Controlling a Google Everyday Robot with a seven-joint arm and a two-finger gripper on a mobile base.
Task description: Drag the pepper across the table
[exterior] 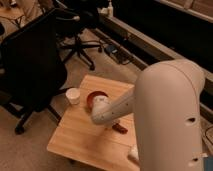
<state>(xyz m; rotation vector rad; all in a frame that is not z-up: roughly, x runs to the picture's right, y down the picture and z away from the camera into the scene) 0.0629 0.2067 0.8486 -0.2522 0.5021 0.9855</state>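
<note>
One bulky white robot arm [165,115] looms nearest, its gripper [114,123] low over the light planked wooden tabletop [80,135]. Its fingers are half open just beside the small glossy dark-red pepper [120,128], likely to drag it. Beyond sit a round red bowl [95,98], a white paper cup [73,95] and black office chairs [35,60].

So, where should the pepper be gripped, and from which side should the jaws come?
Grip the pepper across its narrow middle, coming from above: it lies flat on the table, elongated, so its short width probably suits the jaws. Only part of it shows beside the arm; the gripper, half open, is in sight at the end of that arm, near the bowl.
</note>
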